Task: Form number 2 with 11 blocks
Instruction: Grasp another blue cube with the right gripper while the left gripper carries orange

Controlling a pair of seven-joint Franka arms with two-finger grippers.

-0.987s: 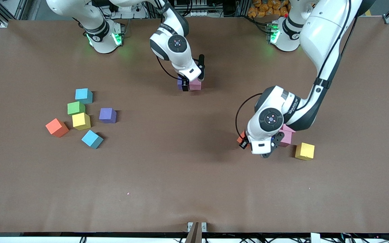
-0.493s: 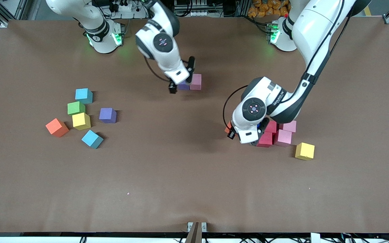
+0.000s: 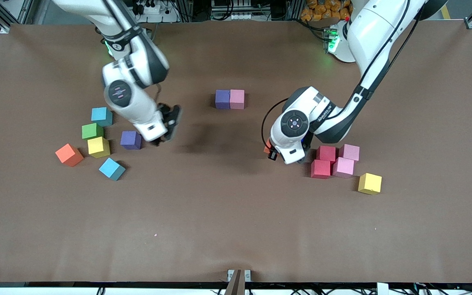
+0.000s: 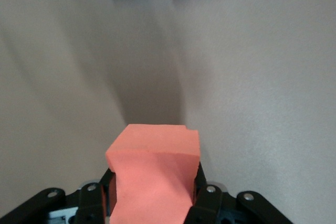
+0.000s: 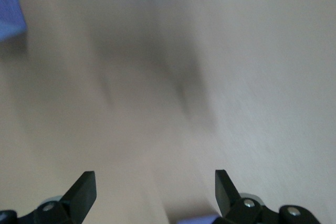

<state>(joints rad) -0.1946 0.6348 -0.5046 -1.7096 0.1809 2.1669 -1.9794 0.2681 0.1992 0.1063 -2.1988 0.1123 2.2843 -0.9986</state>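
Left hand (image 4: 155,203) is up in the air over the bare brown surface (image 3: 236,213), and its two fingers (image 4: 207,198) squeeze an orange block (image 4: 155,174) tight. In the front view only a small bit of that orange block (image 3: 267,148) peeks out from under the arm.

Nearest the front camera on the left arm's end sits a yellow block (image 3: 370,183), alone. A little farther back four blocks huddle together in a square: two red blocks (image 3: 321,168) (image 3: 326,153) and two pink blocks (image 3: 343,167) (image 3: 350,152), touching each other.

On the right arm's end, the nearest one is a blue block (image 3: 111,169). Then come a second orange block (image 3: 69,155), a second yellow block (image 3: 98,147), a purple block (image 3: 130,139), a green block (image 3: 92,131) and, farthest, a light blue block (image 3: 101,116). The green and yellow ones touch; the others lie loose around them.

Right hand (image 3: 168,125) hangs just beside that purple block, toward the middle of the surface. Its fingers (image 5: 84,190) are spread wide and hold nothing.

Farthest from the camera, in the middle, a second purple block (image 3: 222,99) and a third pink block (image 3: 237,98) sit side by side, edges touching. They are all there is of the number 2 so far.
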